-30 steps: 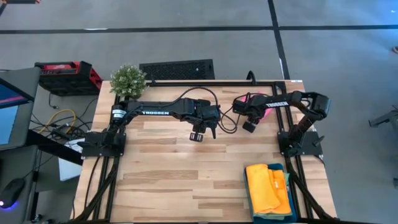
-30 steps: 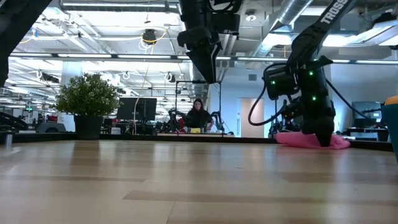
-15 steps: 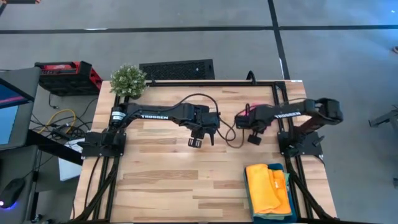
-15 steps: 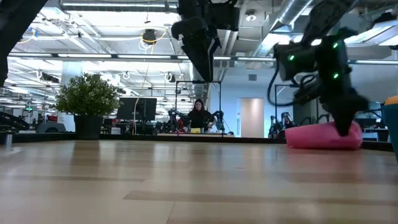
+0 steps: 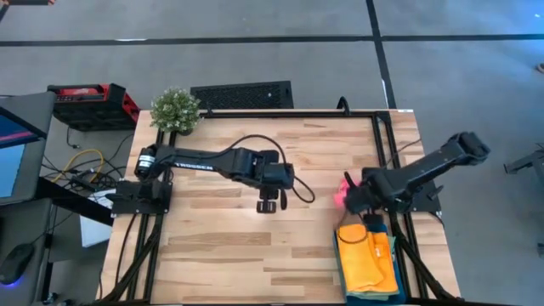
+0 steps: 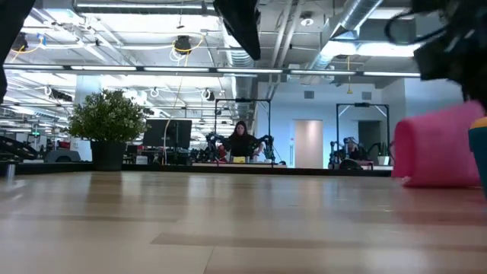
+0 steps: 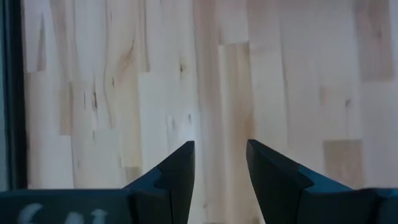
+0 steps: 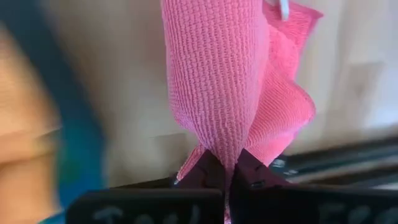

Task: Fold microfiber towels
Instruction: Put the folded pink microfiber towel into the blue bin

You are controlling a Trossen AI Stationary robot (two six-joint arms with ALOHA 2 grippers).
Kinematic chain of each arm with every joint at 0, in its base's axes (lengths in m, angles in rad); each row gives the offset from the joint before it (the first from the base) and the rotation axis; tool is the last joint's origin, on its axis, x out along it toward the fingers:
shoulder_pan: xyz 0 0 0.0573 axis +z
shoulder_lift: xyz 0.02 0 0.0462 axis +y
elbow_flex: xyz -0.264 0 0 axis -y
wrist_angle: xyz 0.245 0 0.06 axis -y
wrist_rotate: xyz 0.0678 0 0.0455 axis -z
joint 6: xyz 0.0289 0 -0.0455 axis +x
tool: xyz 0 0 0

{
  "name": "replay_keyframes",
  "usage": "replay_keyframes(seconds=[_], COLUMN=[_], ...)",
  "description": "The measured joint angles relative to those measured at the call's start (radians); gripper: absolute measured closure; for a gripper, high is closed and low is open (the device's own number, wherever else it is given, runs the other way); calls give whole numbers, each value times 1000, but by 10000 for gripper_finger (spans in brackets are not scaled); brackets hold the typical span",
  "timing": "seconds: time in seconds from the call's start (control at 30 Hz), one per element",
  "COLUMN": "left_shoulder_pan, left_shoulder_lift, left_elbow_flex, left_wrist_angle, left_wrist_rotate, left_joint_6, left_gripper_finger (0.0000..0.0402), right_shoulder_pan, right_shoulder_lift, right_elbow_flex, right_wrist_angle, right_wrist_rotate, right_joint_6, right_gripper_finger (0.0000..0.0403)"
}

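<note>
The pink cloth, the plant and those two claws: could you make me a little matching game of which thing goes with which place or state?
Things:
1. pink towel
2. left gripper
3. potted plant
4. orange towel

Places or states:
A. lying in the teal tray at the table's near right corner
B. pinched in the right gripper, beside the tray
C. standing at the table's far left corner
D. open and empty over the bare middle of the table

Pairs: 1-B, 2-D, 3-C, 4-A

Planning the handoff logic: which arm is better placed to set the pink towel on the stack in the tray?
Right. Its gripper is shut on the pink towel beside the tray; the left gripper hangs empty mid-table.
</note>
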Motion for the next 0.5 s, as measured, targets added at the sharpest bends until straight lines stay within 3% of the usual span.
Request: replay_keyframes(seconds=[0.27,0.5], left_shoulder_pan=[-86,-171], left_shoulder_lift=[-10,-9], left_elbow_flex=[0,0], left_wrist_angle=[47,115], left_wrist_rotate=[-32,-36], left_joint_6=[-119,-153], left_gripper_finger=[262,262], right_shoulder_pan=[320,581], right_shoulder_lift=[-71,-39], right_elbow_flex=[72,131], right_wrist_angle=[27,201], right_wrist_rotate=[-75,-82], right_joint_6=[255,472], right_gripper_finger=[391,395])
